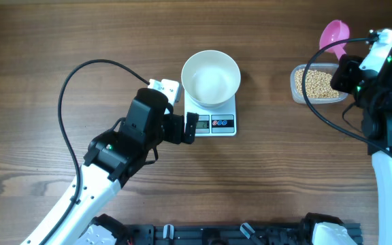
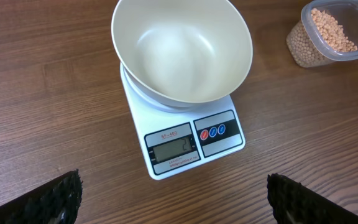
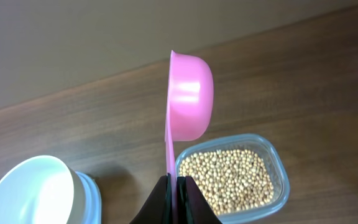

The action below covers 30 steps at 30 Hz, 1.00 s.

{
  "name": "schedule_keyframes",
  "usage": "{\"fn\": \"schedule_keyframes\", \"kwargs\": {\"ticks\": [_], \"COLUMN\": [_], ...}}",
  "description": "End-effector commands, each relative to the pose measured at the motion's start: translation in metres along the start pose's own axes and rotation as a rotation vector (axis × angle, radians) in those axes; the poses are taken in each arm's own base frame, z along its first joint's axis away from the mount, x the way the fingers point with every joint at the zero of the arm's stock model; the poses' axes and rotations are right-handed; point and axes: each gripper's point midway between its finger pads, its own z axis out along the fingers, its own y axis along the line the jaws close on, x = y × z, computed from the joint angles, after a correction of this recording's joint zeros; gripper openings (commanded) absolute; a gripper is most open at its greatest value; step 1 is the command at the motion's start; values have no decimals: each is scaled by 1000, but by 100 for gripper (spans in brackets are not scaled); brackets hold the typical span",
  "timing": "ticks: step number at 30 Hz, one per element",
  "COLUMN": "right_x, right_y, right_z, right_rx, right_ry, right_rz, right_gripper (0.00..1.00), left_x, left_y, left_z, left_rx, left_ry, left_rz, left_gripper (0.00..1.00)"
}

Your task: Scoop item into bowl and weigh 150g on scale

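Observation:
The white bowl stands empty on the white scale, whose display and buttons face my left gripper. That gripper hovers just in front of the scale, open wide with only bare table between its fingertips. The bowl and scale fill the middle of the left wrist view. Beige beans lie in a clear tub at the right. My right gripper is shut on the handle of a pink scoop. The scoop is empty, turned on its side, above the beans.
The clear tub sits near the table's right side, a hand's width from the bowl. Black cables loop over the table beside both arms. A dark rail runs along the front edge.

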Motion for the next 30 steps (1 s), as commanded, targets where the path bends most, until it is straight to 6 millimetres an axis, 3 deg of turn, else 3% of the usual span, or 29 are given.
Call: {"fn": "schedule_keyframes", "kwargs": {"ticks": [1,8,15,19,30], "right_x": [-2,6,20,27,52], "right_y": [1,12,10,9,5], "right_z": [-3,-3,-4,-5,-9], "right_rx": [0,-69,-61,-45,-1], "right_ry": [2,41,96,128,231], "right_rz": [-12,27,40,189,340], "right_gripper": [4,4,4,4,4], "left_x": [-5,-5,-5,-5,-5], "left_y": [-5,-5,-5,-5,-5], "left_z": [-1,-1,-1,-1,-1], "left_rx": [15,15,15,15,15], "left_ry": [-8,-8,-8,-8,-8], "left_rz": [5,5,5,5,5], "left_gripper": [100,100,100,100,100]}}
